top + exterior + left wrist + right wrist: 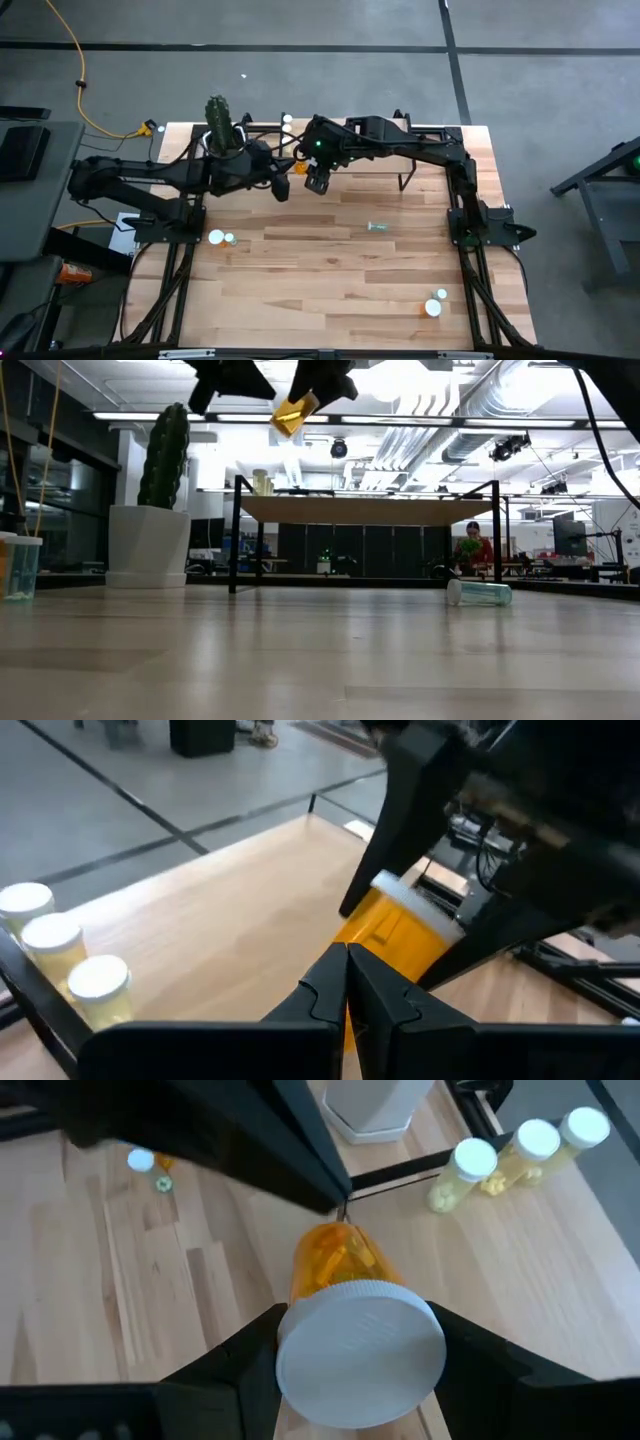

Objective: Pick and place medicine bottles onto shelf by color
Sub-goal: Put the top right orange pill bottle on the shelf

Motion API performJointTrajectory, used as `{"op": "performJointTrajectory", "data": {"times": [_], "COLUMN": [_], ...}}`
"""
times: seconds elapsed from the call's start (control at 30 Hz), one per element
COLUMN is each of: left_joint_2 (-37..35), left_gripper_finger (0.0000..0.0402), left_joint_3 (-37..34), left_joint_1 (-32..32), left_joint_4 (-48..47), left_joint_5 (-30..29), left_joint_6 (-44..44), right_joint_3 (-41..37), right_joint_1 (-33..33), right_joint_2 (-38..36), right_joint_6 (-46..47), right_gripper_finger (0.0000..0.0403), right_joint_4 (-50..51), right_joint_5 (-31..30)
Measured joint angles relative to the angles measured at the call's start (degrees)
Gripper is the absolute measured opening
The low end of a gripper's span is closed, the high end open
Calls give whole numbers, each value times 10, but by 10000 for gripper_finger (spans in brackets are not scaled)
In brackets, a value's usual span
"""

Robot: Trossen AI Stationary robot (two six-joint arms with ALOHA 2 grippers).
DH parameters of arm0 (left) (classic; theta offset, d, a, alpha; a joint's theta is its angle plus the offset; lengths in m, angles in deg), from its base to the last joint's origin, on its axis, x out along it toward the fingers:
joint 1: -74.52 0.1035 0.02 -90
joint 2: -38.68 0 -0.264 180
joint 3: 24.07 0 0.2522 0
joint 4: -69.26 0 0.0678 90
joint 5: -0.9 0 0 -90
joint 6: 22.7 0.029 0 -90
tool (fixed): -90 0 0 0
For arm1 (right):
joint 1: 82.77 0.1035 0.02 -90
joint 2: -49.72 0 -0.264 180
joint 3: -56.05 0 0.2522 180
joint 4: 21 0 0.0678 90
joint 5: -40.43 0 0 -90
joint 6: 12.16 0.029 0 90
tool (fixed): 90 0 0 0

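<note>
An orange medicine bottle (335,1255) with a white cap hangs high above the table, with my right gripper (360,1345) shut on it. My left gripper (347,960) is shut, its tips right at the bottle's orange bottom end (375,935). In the high view the two grippers meet in front of the shelf (385,160), the left (283,188) beside the right (318,182). The shelf (370,510) stands on black legs. Three yellowish bottles (530,1145) stand upright in a row at its end. My right gripper pinches the orange bottle's white cap (360,1350) between its two fingers, one finger (250,1355) on each side of the rim. It comes slanting down from the table's right. The bottle is lifted clear and tilted, bottom end away from the gripper. My left gripper: I cannot tell whether its shut tips touch the bottle's bottom end.
A pale green bottle (377,227) lies on its side mid-table. Two bottles (222,238) stand near the left edge and two more (435,303) near the front right. A cactus in a white pot (150,510) stands at the far left, beside the shelf.
</note>
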Motion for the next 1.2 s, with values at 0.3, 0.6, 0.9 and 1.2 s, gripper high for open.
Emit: {"op": "performJointTrajectory", "data": {"times": [0.3,0.6,0.9,1.2], "left_joint_2": [21,23,-112,-225], "left_gripper_finger": [0,0,0,0], "left_joint_3": [0,0,19,20], "left_joint_1": [20,20,35,33], "left_joint_4": [3,-1,-139,-146], "left_joint_5": [54,74,20,-16], "left_joint_6": [-17,-6,17,17], "right_joint_3": [-1,-1,0,0], "right_joint_1": [-1,-1,-41,-90], "right_joint_2": [-1,-1,1,64], "right_joint_6": [-19,-35,-31,5], "right_gripper_finger": [197,197,197,197], "right_joint_4": [-19,-38,-98,-106], "right_joint_5": [-8,-15,-52,-49]}}
